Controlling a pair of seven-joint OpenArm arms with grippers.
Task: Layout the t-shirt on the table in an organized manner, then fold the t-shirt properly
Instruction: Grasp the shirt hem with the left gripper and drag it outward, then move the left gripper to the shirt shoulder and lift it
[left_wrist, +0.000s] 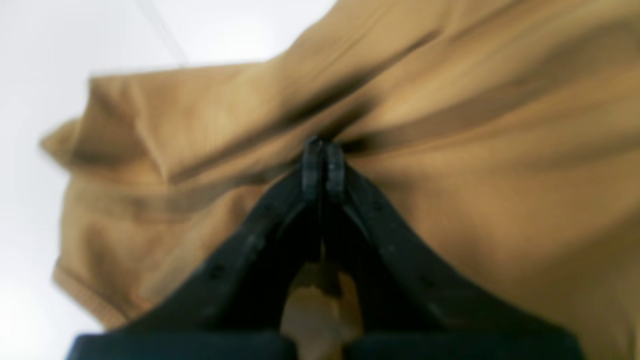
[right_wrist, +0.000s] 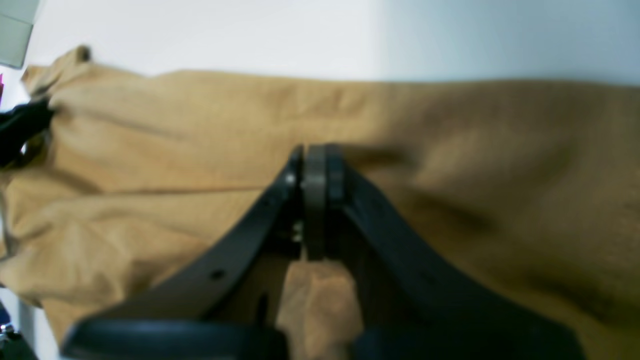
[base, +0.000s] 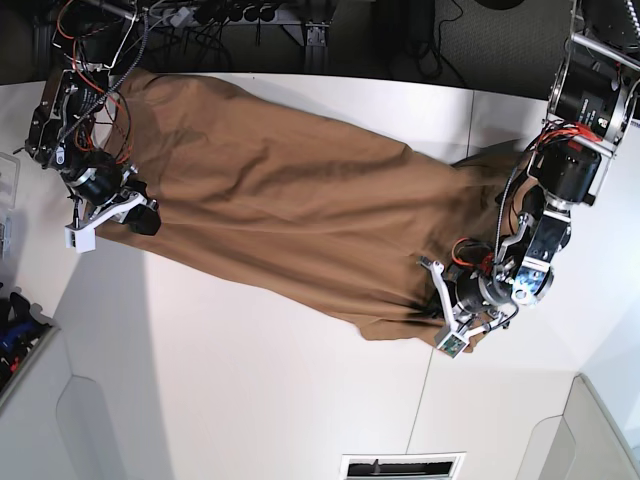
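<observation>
Shirt (base: 290, 210): soft matt tan cloth, creased. Table (base: 250, 390): smooth white, slight sheen. Left gripper (left_wrist: 323, 167) and right gripper (right_wrist: 315, 172): matt black plastic fingers.

Beyond the far edge of the work surface runs a dark strip of floor or wall (base: 400, 40) — black, dim, and crossed by loose black cables (base: 240, 15). A metal frame leg (base: 317, 35) stands among them. At the near edge sits a white rectangular vent-like slot (base: 402, 466), and pale grey rounded panels (base: 85, 420) flank the lower corners — evenly, softly lit.
</observation>
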